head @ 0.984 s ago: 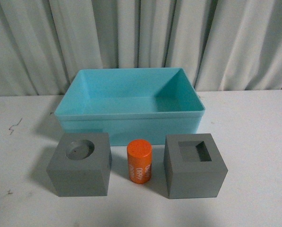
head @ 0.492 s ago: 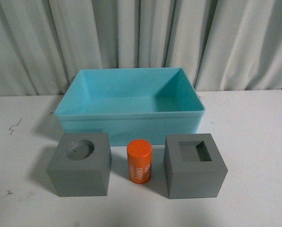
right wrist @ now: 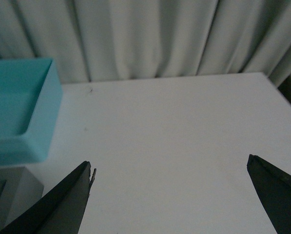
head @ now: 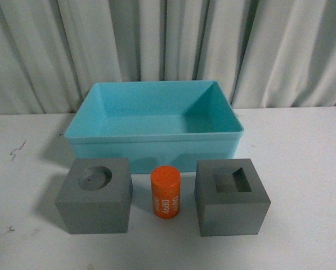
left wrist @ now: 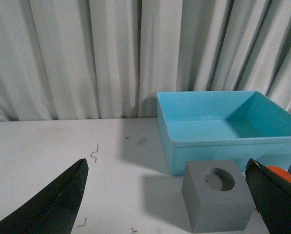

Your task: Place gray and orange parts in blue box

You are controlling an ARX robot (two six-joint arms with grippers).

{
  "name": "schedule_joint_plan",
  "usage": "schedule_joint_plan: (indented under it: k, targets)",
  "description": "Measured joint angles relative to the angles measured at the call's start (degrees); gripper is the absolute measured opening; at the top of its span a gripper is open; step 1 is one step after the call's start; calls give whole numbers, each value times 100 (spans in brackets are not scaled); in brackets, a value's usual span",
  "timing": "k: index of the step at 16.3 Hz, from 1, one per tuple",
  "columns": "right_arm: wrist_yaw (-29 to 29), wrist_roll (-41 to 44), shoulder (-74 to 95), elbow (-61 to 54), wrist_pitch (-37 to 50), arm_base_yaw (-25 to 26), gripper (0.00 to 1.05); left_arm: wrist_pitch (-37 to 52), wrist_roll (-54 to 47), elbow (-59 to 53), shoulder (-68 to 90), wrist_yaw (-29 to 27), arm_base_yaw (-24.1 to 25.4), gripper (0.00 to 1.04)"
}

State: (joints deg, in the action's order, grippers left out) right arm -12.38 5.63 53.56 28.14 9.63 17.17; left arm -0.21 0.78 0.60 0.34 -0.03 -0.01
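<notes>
1. Gray and orange parts stand in a row on the table (head: 303, 169): the round-recess cube (head: 94, 194), the orange cylinder (head: 166, 191) and the square-recess cube (head: 231, 197). None is in the blue box (head: 153, 136) yet; it sits just beyond them with nothing inside.
2. The left end effector (left wrist: 167, 168) has its fingers spread wide and holds nothing. The round-recess cube lies ahead of it and lower, with the cylinder peeking from behind one finger.
3. The right end effector (right wrist: 169, 165) is likewise spread and unloaded. The square-recess cube shows only off to the side of one finger, and mostly table lies ahead.
4. The step in hand looks like the first reach.
   - Come down square to a cube so the fingers straddle two opposite flat faces.
   - Close well down the sides.
   - Lift above the box rim before carrying over.
5. The cylinder stands close between the cubes without touching either, so an inner finger has a tight gap and could topple it. The cubes' outer sides have open table. The box's near wall is just past them, and the curtain (head: 156, 45) hangs behind it.
</notes>
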Motion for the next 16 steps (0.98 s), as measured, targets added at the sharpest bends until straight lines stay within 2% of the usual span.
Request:
schedule_joint_plan:
  k: [3, 4, 8, 11, 16]
  targets:
    - [197, 164, 1808, 164, 839, -1110, 98, 0, 2, 0, 0, 2, 0, 98]
    - [426, 24, 2457, 282, 1226, -1753, 98, 0, 2, 0, 0, 2, 0, 98]
    - [960, -721, 3676, 614, 1620, -3069, 98, 0, 2, 0, 0, 2, 0, 98]
    - [1185, -929, 4175, 710, 1742, -3338, 98, 0, 2, 0, 0, 4, 0, 98]
    - [1259, -1139, 4688, 861, 1912, -3335, 98, 0, 2, 0, 0, 2, 0, 98]
